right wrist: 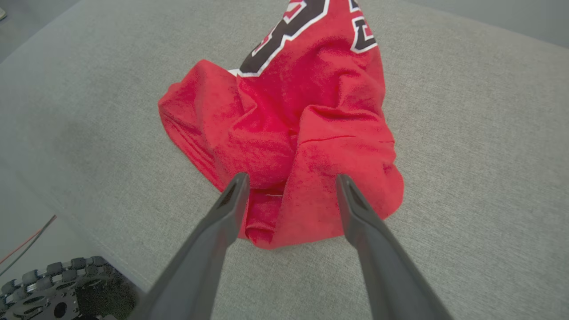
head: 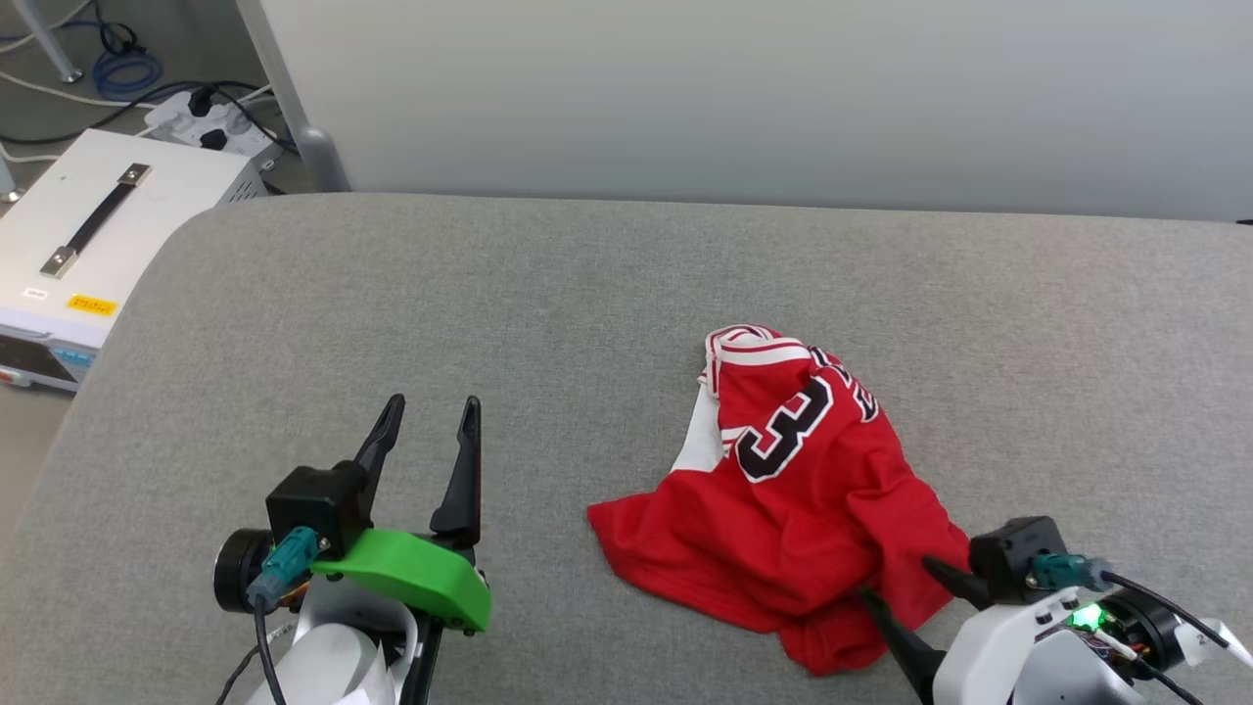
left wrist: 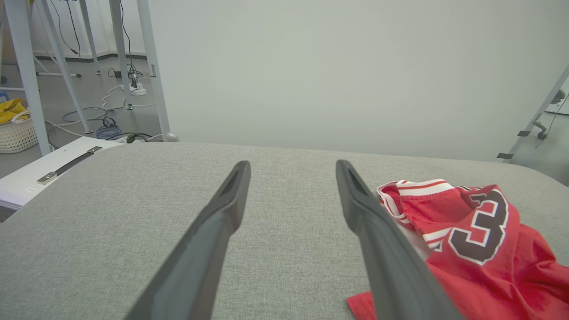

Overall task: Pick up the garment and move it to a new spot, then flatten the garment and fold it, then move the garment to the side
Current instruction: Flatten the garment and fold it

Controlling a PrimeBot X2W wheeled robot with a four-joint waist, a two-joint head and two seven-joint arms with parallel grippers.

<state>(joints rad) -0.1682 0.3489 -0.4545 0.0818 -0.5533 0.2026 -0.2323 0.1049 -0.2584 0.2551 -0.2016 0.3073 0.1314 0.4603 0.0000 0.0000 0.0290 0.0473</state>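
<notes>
Crumpled red knit T-shirt (head: pixel 783 509), black "3": limp, light, prob. non-slip; pinch bunched near edge. R gripper (head: pixel 894 578) spread there, empty; L gripper (head: pixel 435 401) spread, idle.

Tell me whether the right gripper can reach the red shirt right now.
Probably yes: the right gripper is open and aimed at the near edge of the red shirt, nothing between them.

Garment (head: pixel 783 509): bright red; black numeral "3" outlined white; red-and-white striped trim at far edge; white patch on left.
Desk (head: pixel 489 313): grey, fine woven fleck.
Left gripper (head: pixel 435 401): black jaws, green cover, teal plug.
Right gripper (head: pixel 897 578): dark jaws, white housing.
Box (head: pixel 108 235), far left: white, black handle, yellow label.
</notes>
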